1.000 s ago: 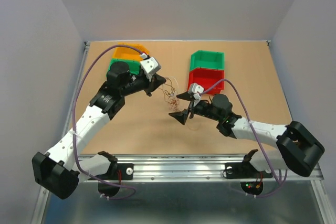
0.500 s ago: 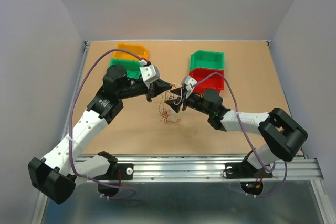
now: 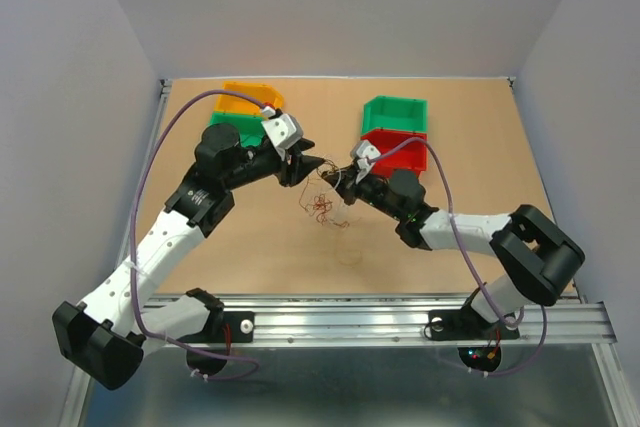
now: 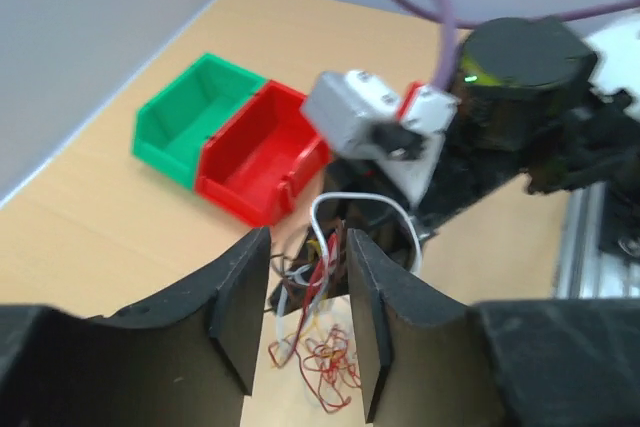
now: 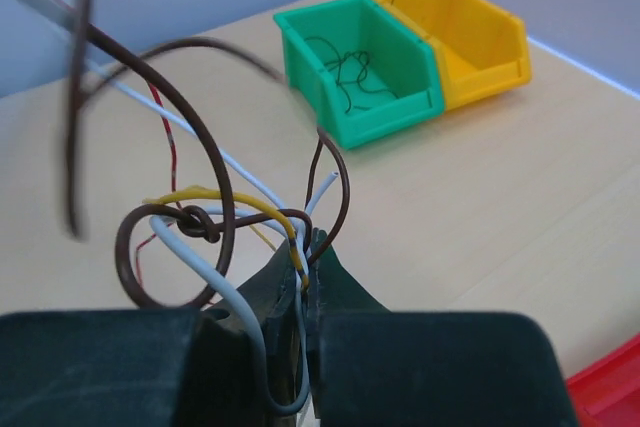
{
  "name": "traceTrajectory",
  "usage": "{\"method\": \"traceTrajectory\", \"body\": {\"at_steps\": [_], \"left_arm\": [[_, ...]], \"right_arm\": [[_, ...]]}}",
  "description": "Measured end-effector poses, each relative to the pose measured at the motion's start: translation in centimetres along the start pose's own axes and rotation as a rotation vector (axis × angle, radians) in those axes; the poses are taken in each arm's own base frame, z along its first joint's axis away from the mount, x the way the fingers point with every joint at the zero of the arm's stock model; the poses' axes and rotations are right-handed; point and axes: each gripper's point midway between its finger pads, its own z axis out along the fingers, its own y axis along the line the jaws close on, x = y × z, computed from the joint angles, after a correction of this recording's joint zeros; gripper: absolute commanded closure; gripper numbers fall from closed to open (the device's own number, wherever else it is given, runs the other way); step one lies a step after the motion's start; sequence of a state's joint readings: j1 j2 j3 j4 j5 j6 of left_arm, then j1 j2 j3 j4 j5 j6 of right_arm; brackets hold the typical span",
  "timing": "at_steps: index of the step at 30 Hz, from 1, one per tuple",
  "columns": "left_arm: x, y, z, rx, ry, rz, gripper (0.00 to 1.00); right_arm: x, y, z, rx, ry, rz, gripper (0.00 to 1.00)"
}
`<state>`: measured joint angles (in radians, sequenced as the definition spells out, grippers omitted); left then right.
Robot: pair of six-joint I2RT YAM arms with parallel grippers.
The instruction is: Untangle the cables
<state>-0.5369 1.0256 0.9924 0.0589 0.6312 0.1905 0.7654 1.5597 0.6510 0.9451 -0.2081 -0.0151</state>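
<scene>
The cables (image 3: pixel 322 205) are a small wad of thin red, brown, yellow and white wires hanging between the two grippers over the middle of the table. My right gripper (image 3: pixel 337 180) is shut on the upper strands. In the right wrist view its jaws (image 5: pixel 308 265) pinch white, yellow and brown cables (image 5: pixel 195 229). My left gripper (image 3: pixel 318 165) stands just to the left, nose to nose with it. In the left wrist view the left gripper (image 4: pixel 307 247) is open, its fingers (image 4: pixel 240 317) either side of the cables (image 4: pixel 330 362) without pinching them.
A yellow bin (image 3: pixel 250 99) and a green bin (image 3: pixel 240 127) holding a dark wire (image 5: pixel 350 67) sit at the back left, behind the left arm. A second green bin (image 3: pixel 395 112) and a red bin (image 3: pixel 392 147) sit at the back right. Purple arm cables (image 3: pixel 160 162) arc above both arms.
The right gripper swung left up to the wad and shut on its strands. The left gripper, shut on the cables before, has opened. The wad now hangs from the right gripper.
</scene>
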Motion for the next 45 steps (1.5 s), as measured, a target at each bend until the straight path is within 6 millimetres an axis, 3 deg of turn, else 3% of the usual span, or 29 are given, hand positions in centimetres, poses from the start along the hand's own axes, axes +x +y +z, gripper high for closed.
{"method": "traceTrajectory", "body": {"at_steps": [5,10,13,16,23,28,36,40,45], "left_arm": [[1.4,2.3,0.8,-0.093,0.039,0.009,0.01],[7.4,4.2,3.4,-0.108,0.186,-0.036,0.01],[10.9,4.2,3.8,-0.097,0.257,-0.068,0.01],[12.2,3.5,3.7,-0.073,0.273,-0.079,0.01],[10.9,1.9,4.3,0.035,0.195,-0.044,0.01],[9.7,1.7,3.2,0.019,0.148,-0.016,0.01],[5.0,0.3,1.0,0.04,-0.008,0.074,0.01],[5.3,0.3,1.4,0.057,-0.009,0.073,0.02],[7.2,0.5,2.5,0.079,0.034,0.038,0.03]], "right_arm": [[-5.2,0.8,-2.4,-0.006,-0.123,0.012,0.99],[-10.0,1.7,-5.6,-0.013,-0.259,0.045,0.99],[-11.3,1.6,-6.6,0.006,-0.299,0.083,0.99],[-11.7,1.0,-7.1,0.046,-0.314,0.114,0.99],[-11.6,0.1,-7.8,0.106,-0.324,0.149,0.99],[-11.5,-1.0,-7.9,0.167,-0.33,0.161,1.0],[-11.1,-1.9,-7.9,0.218,-0.325,0.168,0.99],[-10.4,-1.8,-7.5,0.21,-0.306,0.171,0.99],[-9.3,-1.5,-7.0,0.192,-0.273,0.181,0.99]]}}
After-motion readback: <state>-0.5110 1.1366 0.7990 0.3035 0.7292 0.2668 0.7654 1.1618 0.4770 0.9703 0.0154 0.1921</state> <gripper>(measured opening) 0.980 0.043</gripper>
